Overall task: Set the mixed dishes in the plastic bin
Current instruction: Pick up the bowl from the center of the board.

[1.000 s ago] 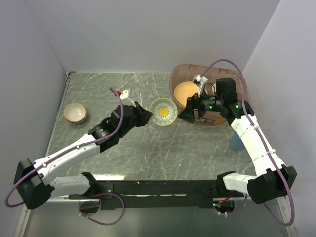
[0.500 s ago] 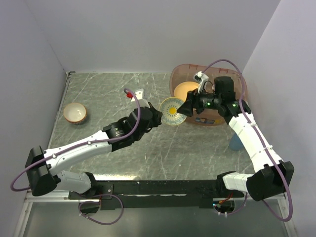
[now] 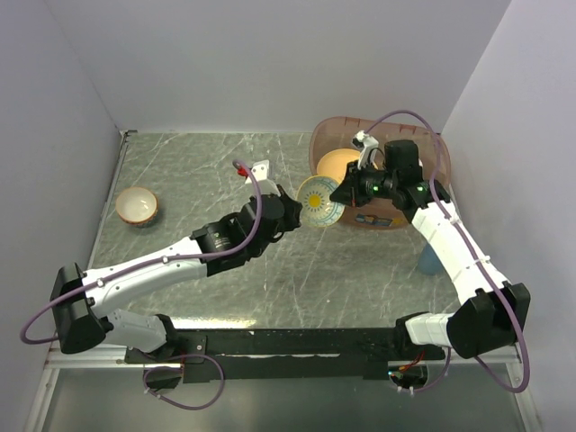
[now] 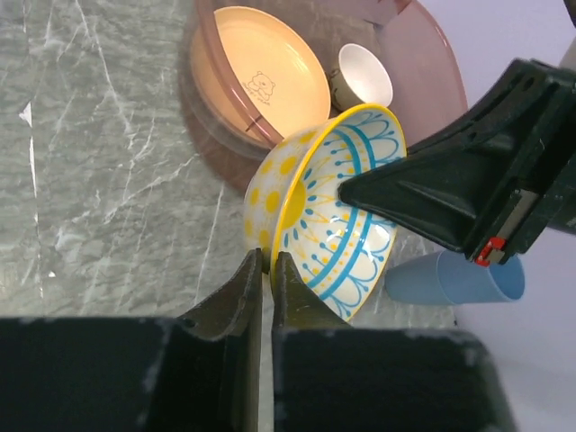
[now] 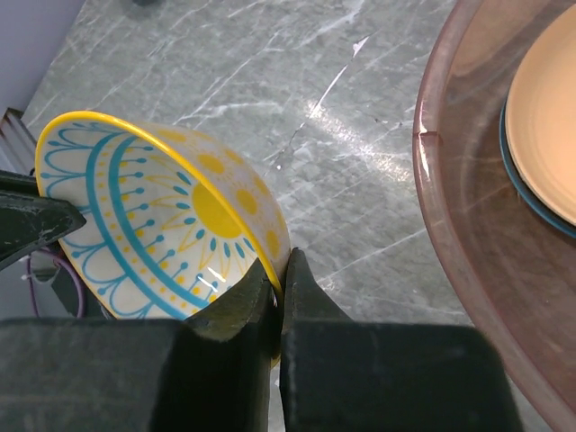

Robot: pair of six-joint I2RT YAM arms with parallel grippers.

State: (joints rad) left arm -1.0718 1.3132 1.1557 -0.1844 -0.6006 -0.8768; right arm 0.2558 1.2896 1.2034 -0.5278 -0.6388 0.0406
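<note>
Just off the 9 o'clock side of the large translucent pinkish-brown plastic bin [image 3: 317,144], a white bowl with a yellow rim and blue-and-yellow pattern [image 3: 319,200] hangs steeply tilted above the grey marbled table [image 3: 180,171]. Two grips account for that tilt. The left gripper [image 4: 266,261] pinches the bowl's edge from about 8 o'clock, its jaws drawn almost together on the thin wall. The right gripper [image 5: 279,270] is clamped on the yellow rim from the 3 o'clock side.

It reads as a handover, since the bin at the table's 1 o'clock looks easier for the right arm to reach than the left.

Inside the bin lie a yellow-orange plate [image 4: 256,67] and a small cream bowl [image 4: 364,76]. A red-patterned bowl [image 3: 137,205] sits upright at the table's 9 o'clock. A light blue plastic cup [image 4: 454,281] near 4 o'clock is half hidden by the right arm from above, and whether it stands or lies is unclear. In the right wrist view a bluish edge shows under the plate, but what it belongs to cannot be made out.
</note>
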